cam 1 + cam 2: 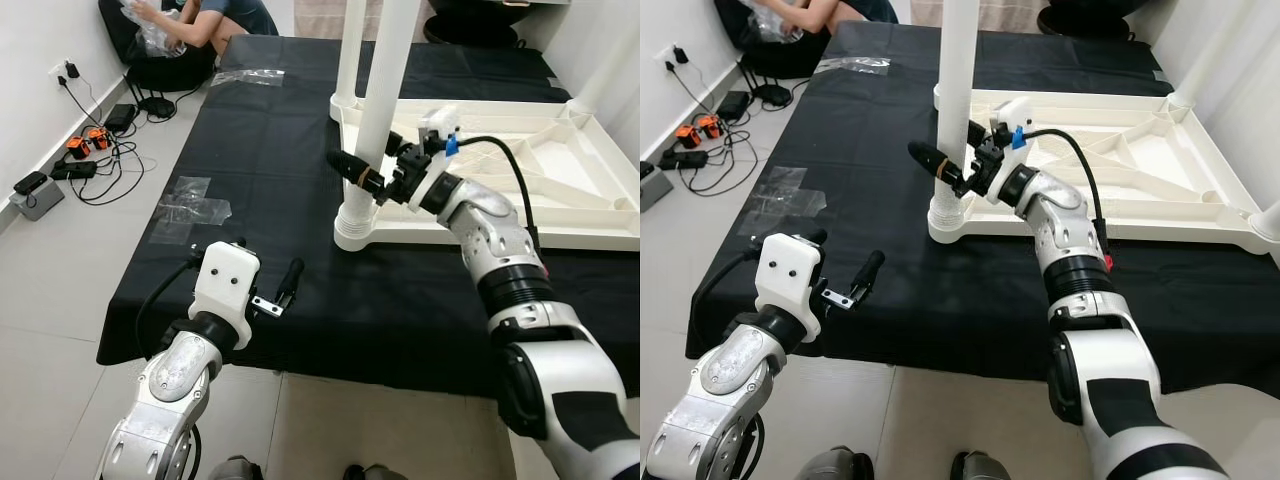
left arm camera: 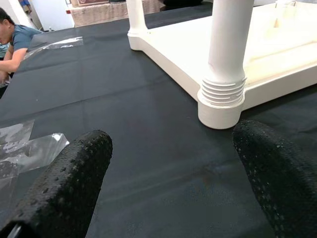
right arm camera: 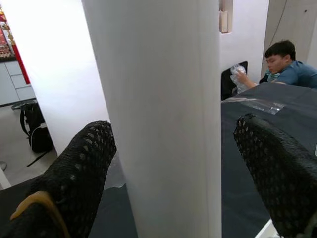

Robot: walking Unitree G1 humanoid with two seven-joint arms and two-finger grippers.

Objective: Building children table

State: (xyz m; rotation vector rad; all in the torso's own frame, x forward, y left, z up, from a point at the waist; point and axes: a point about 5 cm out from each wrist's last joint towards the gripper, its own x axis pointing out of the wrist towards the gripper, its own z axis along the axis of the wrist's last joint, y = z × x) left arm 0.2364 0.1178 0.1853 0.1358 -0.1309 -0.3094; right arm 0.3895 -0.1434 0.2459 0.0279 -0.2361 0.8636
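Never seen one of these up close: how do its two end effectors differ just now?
The right end effector reaches out to the near white table leg, its open fingers either side of it. The left end effector hangs low over the black cloth, nothing between its fingers. Both are open, with black fingers.

Grey tiled floor [image 1: 60, 330] — white wall [image 1: 30, 60], cables [image 1: 100, 150] alongside
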